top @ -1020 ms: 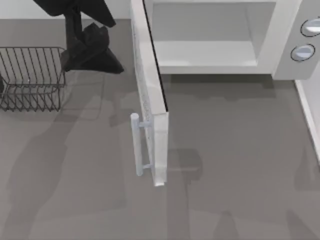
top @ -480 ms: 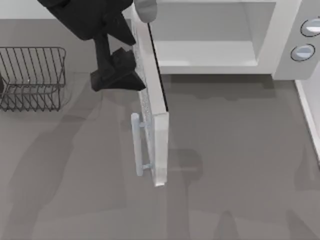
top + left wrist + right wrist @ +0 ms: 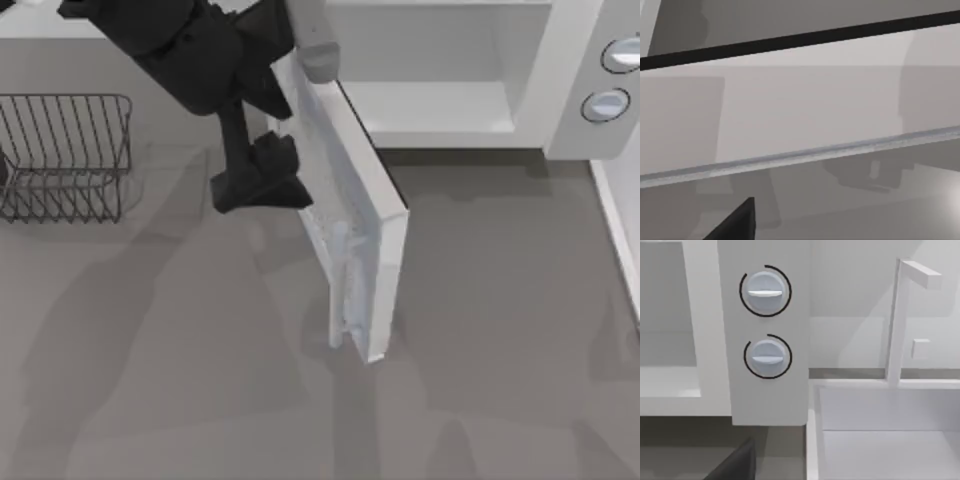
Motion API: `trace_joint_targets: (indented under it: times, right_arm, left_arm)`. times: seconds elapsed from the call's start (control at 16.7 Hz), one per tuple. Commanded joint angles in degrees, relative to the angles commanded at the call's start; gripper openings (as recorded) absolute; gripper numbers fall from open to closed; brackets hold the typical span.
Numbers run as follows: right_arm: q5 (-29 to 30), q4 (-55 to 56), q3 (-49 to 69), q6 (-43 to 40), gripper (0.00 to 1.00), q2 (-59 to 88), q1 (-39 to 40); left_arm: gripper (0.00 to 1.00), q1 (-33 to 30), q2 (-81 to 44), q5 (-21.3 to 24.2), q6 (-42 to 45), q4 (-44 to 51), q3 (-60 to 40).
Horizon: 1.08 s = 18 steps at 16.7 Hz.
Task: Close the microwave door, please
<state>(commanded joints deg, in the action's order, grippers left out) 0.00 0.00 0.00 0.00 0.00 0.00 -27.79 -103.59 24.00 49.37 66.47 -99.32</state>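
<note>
The microwave (image 3: 430,105) stands at the back of the table with its pale cavity open. Its microwave door (image 3: 347,150) hangs partly open, angled out toward the front, with the bar handle (image 3: 342,285) on its outer face. My left gripper (image 3: 262,185) is pressed against the door's outer face on the left side, between the hinge and the handle. In the left wrist view the door (image 3: 805,115) is very close, with a dark fingertip (image 3: 735,222) at the frame's edge. The right wrist view looks at the two knobs (image 3: 765,290), with a dark fingertip (image 3: 735,462) low in the frame.
A dark wire rack (image 3: 65,155) sits at the table's left. A white sink (image 3: 880,440) with a tall faucet (image 3: 897,320) lies to the right of the microwave. The knob panel (image 3: 605,103) is at the far right.
My left arm has swung right and forward onto the door's outer face. The door has turned from sticking straight out to an angle closer to the cavity.
</note>
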Motion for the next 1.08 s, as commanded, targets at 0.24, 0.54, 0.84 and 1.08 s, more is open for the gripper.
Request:
trace_joint_targets:
  times: [0.24,0.54,0.84,1.08]
  right_arm:
    - [0.0,0.0,0.0,0.0,1.0,0.0,0.0]
    - [0.0,0.0,0.0,0.0,1.0,0.0,0.0]
    - [0.0,0.0,0.0,0.0,1.0,0.0,0.0]
    - [0.0,0.0,0.0,0.0,1.0,0.0,0.0]
  left_arm:
    - [0.7,0.0,0.0,0.0,0.0,0.0,0.0]
    - [0.32,0.0,0.0,0.0,0.0,0.0,0.0]
    - [0.0,0.0,0.0,0.0,0.0,0.0,0.0]
    - [0.0,0.0,0.0,0.0,0.0,0.0,0.0]
